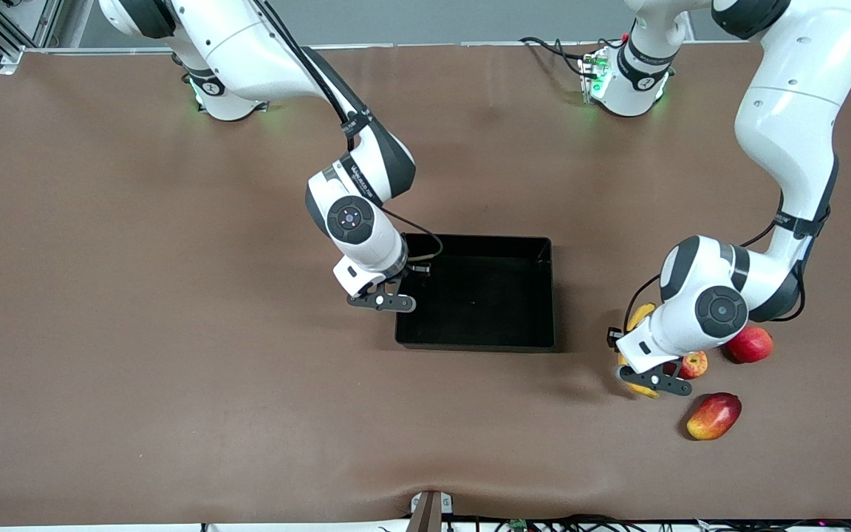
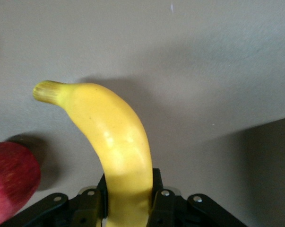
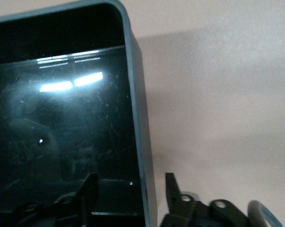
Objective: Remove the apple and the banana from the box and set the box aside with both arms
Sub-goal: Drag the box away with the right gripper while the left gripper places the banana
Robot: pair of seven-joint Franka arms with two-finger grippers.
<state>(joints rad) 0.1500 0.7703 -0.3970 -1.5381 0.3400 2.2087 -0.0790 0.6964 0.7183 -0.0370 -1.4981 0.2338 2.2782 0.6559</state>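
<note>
The black box lies mid-table. My right gripper is open and straddles the box's wall at the right arm's end; in the right wrist view one finger is inside the box and one outside, neither touching. My left gripper is shut on the yellow banana, low at the table toward the left arm's end. The left wrist view shows the gripper with its fingers pressed on the banana. The small red apple sits beside that gripper and shows in the left wrist view.
A bigger all-red round fruit lies beside the apple, toward the left arm's end. A red-yellow mango lies nearer the front camera than the apple. The brown table spreads wide toward the right arm's end.
</note>
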